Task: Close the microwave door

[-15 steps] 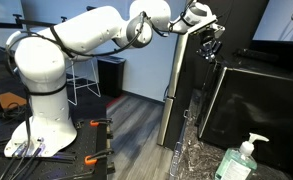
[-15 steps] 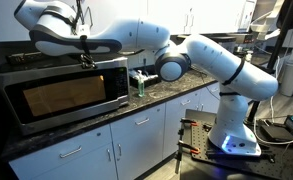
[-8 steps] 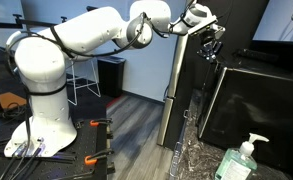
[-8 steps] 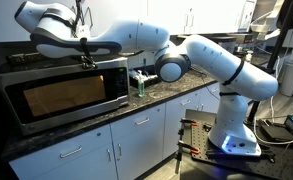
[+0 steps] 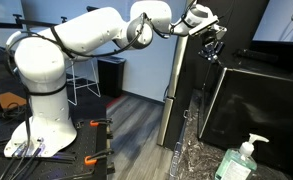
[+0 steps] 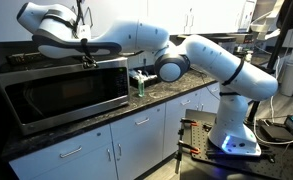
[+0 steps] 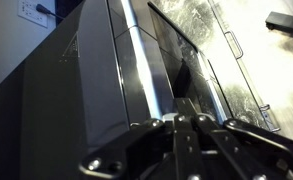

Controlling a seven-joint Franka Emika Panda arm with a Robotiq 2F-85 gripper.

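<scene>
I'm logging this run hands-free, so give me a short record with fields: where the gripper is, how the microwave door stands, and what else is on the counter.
gripper: Robotiq gripper at the top front edge of the large black boxy microwave; shut
door: flat black microwave door with glossy window looks almost flush with the front; latching not visible
counter: dark speckled countertop holding a pump sanitizer bottle beside the microwave
below: white cabinets

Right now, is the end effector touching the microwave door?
Cannot tell. In an exterior view the end effector overlaps the top corner of the microwave door; the wrist view's angle does not show contact or a gap.
</scene>
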